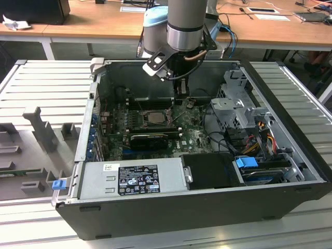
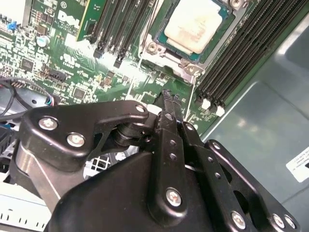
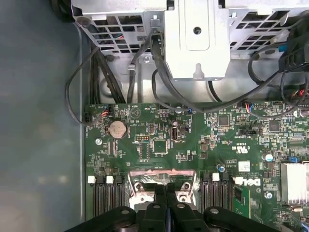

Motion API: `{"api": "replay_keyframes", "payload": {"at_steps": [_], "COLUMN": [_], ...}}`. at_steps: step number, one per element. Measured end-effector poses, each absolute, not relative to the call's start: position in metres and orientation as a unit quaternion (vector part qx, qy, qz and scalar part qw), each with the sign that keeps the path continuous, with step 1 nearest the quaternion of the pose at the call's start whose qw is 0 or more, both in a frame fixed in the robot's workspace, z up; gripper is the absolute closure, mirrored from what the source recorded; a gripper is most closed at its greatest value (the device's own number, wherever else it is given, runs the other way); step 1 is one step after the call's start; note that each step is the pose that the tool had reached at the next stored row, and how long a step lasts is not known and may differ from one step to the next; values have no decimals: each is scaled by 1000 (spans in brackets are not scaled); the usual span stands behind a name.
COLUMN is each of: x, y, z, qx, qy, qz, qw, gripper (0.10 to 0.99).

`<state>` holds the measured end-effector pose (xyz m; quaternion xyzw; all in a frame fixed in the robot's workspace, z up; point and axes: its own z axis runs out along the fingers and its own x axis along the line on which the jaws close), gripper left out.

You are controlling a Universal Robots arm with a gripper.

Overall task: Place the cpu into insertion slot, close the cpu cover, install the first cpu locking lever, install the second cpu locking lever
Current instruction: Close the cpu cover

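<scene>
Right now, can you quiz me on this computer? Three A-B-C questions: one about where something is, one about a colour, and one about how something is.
1. Where is the cpu?
A. in the slot
B. on the floor
C. in someone's hand

2. What colour is the board?
A. red
B. green
C. yellow

3. How is the case?
A. closed up
B. open
C. covered with a cloth

Answers:
1 A: in the second wrist view the silvery chip lies flat inside the metal-rimmed socket.
2 B: both wrist views show it green.
3 B: in the exterior view the board, cables and drives inside it are all showing.
</scene>
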<state>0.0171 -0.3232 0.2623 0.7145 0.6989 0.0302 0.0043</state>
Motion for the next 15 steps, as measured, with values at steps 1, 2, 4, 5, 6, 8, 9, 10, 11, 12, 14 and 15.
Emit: {"api": "replay_keyframes", "payload": {"at_steps": [1, 2, 4, 5, 6, 8, 9, 10, 11, 12, 14, 15], "x": [17, 18, 20, 23, 26, 28, 29, 30, 32, 33, 35, 37], "y": [-323, -323, -323, -323, -323, -323, -323, -323, -323, -323, -323, -323], "z": [265, 267, 268, 268, 268, 268, 268, 268, 268, 268, 268, 268], "qx": [714, 714, 715, 714, 714, 715, 715, 715, 715, 715, 714, 715], "qy": [699, 699, 699, 699, 699, 699, 699, 699, 699, 699, 699, 699], "qz": [30, 30, 30, 30, 30, 30, 30, 30, 30, 30, 30, 30], "qw": [4, 4, 4, 4, 4, 4, 4, 4, 4, 4, 4, 4], "gripper": [980, 980, 980, 980, 980, 980, 980, 980, 980, 980, 980, 980]}}
